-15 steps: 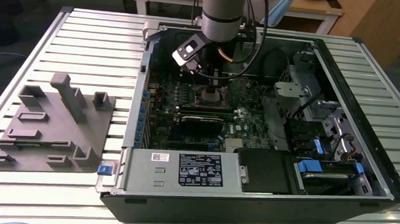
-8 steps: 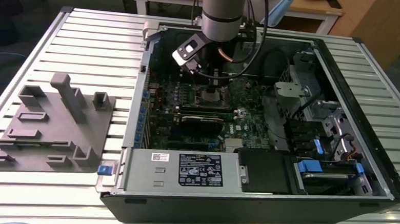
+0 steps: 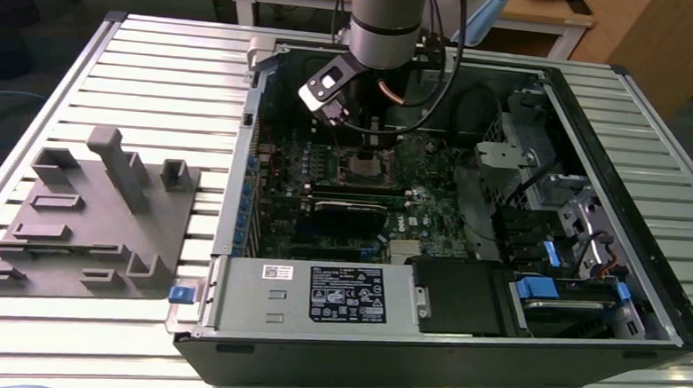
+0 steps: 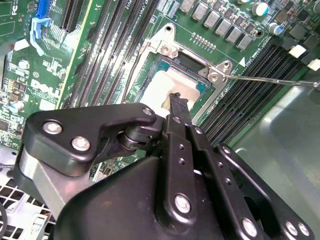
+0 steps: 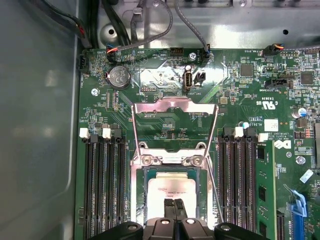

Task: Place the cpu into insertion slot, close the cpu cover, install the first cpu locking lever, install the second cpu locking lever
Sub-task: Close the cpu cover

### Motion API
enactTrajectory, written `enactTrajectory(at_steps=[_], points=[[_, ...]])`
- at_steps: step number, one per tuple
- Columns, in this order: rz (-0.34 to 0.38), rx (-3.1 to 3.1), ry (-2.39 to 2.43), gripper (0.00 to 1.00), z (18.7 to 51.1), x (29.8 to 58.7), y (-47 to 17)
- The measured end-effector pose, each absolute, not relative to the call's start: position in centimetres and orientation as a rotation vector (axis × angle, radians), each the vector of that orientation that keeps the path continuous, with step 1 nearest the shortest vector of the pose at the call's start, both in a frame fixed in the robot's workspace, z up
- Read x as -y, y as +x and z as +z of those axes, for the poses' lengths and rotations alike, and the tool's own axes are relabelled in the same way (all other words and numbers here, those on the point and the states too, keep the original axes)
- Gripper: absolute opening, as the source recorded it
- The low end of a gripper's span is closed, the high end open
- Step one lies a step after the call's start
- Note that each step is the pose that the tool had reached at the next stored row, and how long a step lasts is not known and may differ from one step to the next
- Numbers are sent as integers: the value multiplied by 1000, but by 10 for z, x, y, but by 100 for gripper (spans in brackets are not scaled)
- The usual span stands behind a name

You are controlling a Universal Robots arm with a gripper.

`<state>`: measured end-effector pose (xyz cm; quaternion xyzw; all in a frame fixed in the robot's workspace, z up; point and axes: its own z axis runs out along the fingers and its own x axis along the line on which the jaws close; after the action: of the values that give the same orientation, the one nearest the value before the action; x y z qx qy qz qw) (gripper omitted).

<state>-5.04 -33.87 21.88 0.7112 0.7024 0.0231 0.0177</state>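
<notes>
**Slatted metal table (image 3: 140,68), gripper (image 3: 367,143) above the seated cpu (image 5: 170,182)**

Exterior view: a grey fixture (image 3: 97,208) lies at 9 o'clock of the open computer case (image 3: 433,367), and the gripper hangs toward the case's 12 o'clock. Second wrist view: the fingers (image 4: 177,130) are pressed together, tips above the cpu in the insertion slot (image 4: 187,61). First wrist view: the cpu cover (image 5: 175,104) lies flipped open beside the slot.

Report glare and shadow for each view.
First wrist view: the cpu top glares pale beneath the claw. Second wrist view: the cpu top washes out near white behind the dark claw. Exterior view: the computer case interior sits dim beside the brightly lit slatted table.
</notes>
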Motion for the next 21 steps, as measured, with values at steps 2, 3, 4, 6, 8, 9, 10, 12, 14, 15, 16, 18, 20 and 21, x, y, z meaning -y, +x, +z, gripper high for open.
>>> enactTrajectory(at_steps=[2,3,4,6,8,9,10,12,14,15,16,18,20,21], points=[[72,-2182,2210,11,219,339,-50],[72,-2182,2210,11,219,339,-50],[71,-2182,2209,11,219,339,-50],[71,-2182,2209,11,220,339,-50],[72,-2182,2210,11,220,339,-50],[72,-2182,2209,11,220,339,-50],[71,-2182,2209,11,220,339,-50],[71,-2182,2209,11,221,339,-50],[71,-2182,2209,11,222,339,-50],[71,-2182,2209,11,223,339,-50],[71,-2182,2209,11,223,339,-50],[72,-2182,2210,11,224,339,-50],[72,-2182,2210,11,224,339,-50],[72,-2182,2209,11,224,339,-50]])
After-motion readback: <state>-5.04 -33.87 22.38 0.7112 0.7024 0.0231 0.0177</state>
